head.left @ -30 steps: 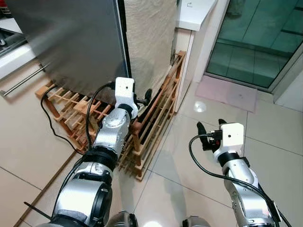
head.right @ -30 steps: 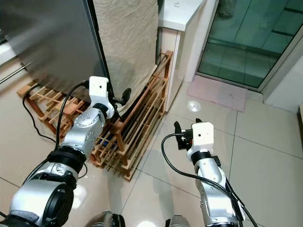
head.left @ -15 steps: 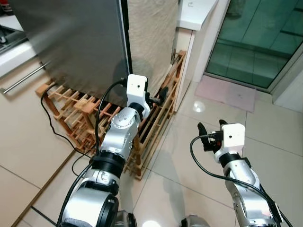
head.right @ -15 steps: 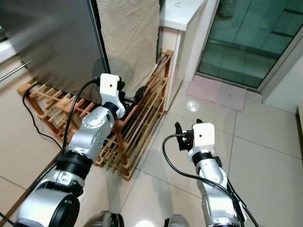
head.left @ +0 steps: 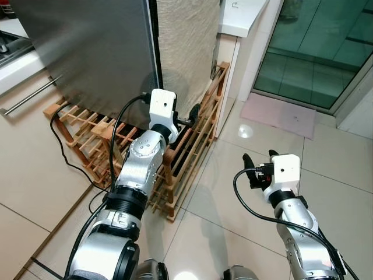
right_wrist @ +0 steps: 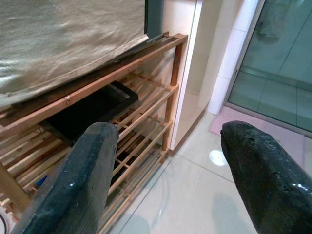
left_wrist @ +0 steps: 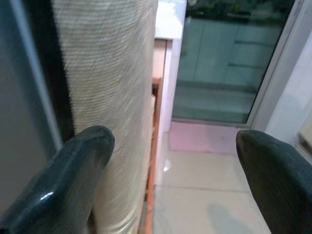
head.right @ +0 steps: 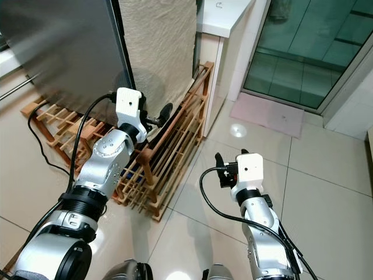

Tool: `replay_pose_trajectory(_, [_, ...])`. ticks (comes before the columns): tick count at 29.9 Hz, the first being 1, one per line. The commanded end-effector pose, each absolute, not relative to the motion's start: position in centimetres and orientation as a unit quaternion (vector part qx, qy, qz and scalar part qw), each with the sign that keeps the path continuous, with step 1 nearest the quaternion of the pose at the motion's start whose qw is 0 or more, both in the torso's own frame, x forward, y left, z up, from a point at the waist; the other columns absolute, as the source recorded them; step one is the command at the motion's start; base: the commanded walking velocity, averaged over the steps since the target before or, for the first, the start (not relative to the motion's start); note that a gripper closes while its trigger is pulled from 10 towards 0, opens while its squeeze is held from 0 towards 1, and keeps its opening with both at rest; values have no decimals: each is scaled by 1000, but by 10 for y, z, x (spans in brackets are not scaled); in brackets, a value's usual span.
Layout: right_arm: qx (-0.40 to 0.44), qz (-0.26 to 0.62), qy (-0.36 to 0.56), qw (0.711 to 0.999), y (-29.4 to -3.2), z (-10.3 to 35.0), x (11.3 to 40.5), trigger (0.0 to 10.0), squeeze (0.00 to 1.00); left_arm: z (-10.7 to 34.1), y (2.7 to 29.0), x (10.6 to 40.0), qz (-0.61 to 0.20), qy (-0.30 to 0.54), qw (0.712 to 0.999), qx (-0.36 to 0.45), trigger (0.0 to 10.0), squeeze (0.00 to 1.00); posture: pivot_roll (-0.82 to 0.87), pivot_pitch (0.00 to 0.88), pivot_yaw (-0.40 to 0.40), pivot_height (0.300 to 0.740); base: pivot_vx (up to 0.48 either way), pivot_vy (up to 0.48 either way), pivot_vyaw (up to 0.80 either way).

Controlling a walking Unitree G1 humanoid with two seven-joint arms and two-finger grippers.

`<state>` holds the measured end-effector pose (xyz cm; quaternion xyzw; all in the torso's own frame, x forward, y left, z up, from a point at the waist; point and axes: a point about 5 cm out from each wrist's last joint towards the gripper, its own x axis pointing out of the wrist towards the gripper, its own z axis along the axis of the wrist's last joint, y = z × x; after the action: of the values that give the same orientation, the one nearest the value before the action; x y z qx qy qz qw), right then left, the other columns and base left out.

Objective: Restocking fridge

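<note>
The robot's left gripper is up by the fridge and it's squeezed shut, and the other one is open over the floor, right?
Not quite. The left gripper is up by the fridge, but it is open, not shut: the left wrist view shows its two fingers wide apart with nothing between them. The right gripper is open over the floor, as you said.

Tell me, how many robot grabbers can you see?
2. The left gripper reaches out beside the fridge, above the wooden rack. The right gripper hangs over the floor.
</note>
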<state>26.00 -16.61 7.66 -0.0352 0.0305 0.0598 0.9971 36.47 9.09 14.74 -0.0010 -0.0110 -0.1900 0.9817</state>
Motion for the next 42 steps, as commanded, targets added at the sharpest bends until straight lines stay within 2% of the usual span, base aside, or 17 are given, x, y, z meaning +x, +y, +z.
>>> replay_pose_trajectory(1, [-42, 60, 30, 997, -167, 75, 260, 10000, 86, 143, 92, 365, -185, -6, 983, 11, 10000, 0, -138, 54, 27, 711, 0, 0, 0])
replay_pose_trajectory(12, [-45, 61, 29, 997, -168, 73, 260, 10000, 86, 154, 97, 373, -159, -26, 987, 23, 10000, 0, -142, 44, 29, 711, 0, 0, 0])
replay_pose_trajectory(28, [-47, 60, 29, 997, -168, 72, 259, 10000, 82, 155, 82, 378, -155, -32, 986, 48, 10000, 0, -152, 54, 30, 711, 0, 0, 0])
replay_pose_trajectory(38, [-46, 59, 31, 997, -168, 71, 257, 10000, 86, 151, 66, 376, -166, -29, 984, 53, 10000, 0, -155, 61, 32, 711, 0, 0, 0])
replay_pose_trajectory(39, [-46, 59, 32, 997, -168, 71, 257, 10000, 90, 152, 54, 374, -174, -37, 982, 67, 10000, 0, -151, 65, 32, 711, 0, 0, 0])
replay_pose_trajectory(42, [-45, 61, 32, 997, -167, 70, 258, 10000, 86, 152, 41, 372, -185, -41, 979, 76, 10000, 0, -151, 64, 32, 711, 0, 0, 0])
